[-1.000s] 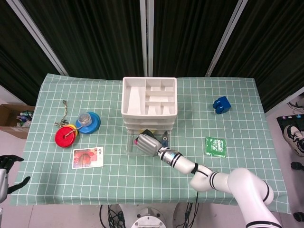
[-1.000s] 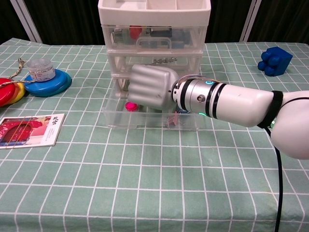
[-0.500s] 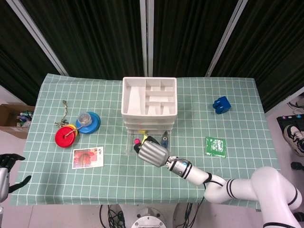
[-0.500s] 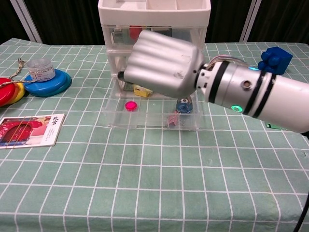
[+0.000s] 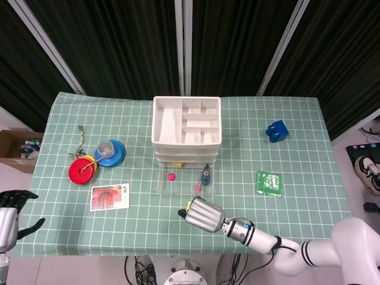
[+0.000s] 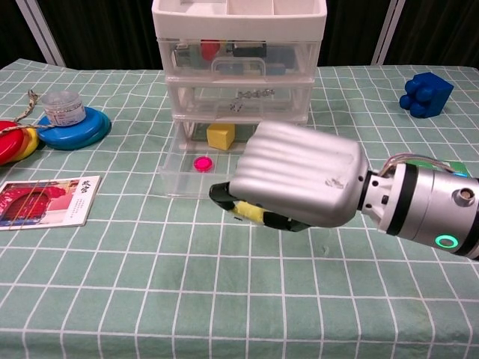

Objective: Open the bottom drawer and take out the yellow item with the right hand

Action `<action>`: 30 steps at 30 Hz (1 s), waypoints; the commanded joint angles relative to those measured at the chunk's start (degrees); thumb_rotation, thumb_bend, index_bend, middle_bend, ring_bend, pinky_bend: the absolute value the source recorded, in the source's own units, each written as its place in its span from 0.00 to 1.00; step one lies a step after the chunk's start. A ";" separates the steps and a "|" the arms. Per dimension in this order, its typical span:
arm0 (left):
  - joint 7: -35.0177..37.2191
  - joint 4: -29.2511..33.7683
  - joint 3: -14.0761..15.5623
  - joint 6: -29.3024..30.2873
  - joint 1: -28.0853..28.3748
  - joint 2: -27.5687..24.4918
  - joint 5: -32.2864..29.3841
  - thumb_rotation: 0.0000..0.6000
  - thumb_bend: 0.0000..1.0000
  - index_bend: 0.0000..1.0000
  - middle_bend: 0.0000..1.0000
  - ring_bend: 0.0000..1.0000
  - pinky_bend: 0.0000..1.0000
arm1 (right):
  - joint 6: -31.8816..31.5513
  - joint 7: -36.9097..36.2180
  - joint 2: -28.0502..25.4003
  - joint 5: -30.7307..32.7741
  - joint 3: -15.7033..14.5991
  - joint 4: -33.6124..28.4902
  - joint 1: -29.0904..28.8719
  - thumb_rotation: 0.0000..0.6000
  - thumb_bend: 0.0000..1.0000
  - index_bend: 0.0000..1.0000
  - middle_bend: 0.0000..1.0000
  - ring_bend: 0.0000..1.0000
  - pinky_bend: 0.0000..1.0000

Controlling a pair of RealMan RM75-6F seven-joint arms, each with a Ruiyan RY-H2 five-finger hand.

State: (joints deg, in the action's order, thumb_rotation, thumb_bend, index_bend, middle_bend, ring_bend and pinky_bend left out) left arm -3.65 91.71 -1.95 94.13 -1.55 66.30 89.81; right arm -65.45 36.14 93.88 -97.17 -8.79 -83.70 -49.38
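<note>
**A:** Yellow item, where's it at?

**B:** In the right hand, fingers curled round it, just a yellow sliver showing under the fingertips. Hand hangs above the tablecloth, on the robot's side of the bottom drawer, which is pulled out behind the hand.

**A:** So which step?

**B:** Looks like the take-out, nearly done: drawer open, item lifted clear of it. NB a second yellow block sits at the back of the drawer w/ a pink disc just in front of it. Can't tell if it counts.

**A:** Next move?

**B:** Prob. lower to the cloth near the hand and let go gently; grip is shallow, so item could slip.

**A:** Left hand?

**B:** Left hand is far off at the table's edge, fingers apart, holding nothing.
</note>
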 commanded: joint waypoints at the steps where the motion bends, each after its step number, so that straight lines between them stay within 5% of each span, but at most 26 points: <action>1: 0.02 0.00 0.05 -0.05 -0.02 0.00 -0.04 1.00 0.00 0.39 0.35 0.26 0.23 | 1.43 1.22 0.13 0.63 0.03 0.28 1.14 1.00 0.26 0.11 0.93 0.89 1.00; 6: 0.31 -0.27 -0.02 -0.38 0.23 0.22 -0.07 1.00 0.00 0.39 0.35 0.26 0.23 | -0.70 3.13 -2.56 1.21 1.53 -3.30 3.60 1.00 0.01 0.00 0.85 0.83 1.00; 9: 0.75 -0.82 -0.21 -0.70 0.64 0.63 0.01 1.00 0.00 0.39 0.35 0.26 0.23 | -5.34 2.87 -6.26 1.90 2.27 -7.17 6.88 1.00 0.00 0.00 0.70 0.71 0.94; 18: 0.30 -3.48 -0.84 -2.27 2.29 2.83 -0.01 1.00 0.00 0.39 0.34 0.26 0.23 | -17.91 -2.92 -21.02 10.86 2.20 -18.32 20.36 1.00 0.13 0.00 0.17 0.05 0.16; 22: -1.11 -4.33 -0.84 -3.15 2.89 4.09 -0.23 1.00 0.00 0.39 0.33 0.26 0.22 | -20.83 -10.97 -26.85 14.29 1.69 -18.87 25.45 1.00 0.13 0.00 0.07 0.00 0.01; 30: -1.23 -4.10 -0.49 -4.28 3.17 5.46 -1.14 1.00 0.00 0.39 0.33 0.26 0.22 | -25.11 -24.91 -29.91 14.45 0.59 -13.25 33.72 1.00 0.13 0.00 0.02 0.00 0.00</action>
State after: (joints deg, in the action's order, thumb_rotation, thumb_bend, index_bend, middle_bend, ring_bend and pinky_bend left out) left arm -4.86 87.58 -2.46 89.87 1.63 71.73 88.71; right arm -88.53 14.54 65.01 -82.93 -7.71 -98.99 -18.46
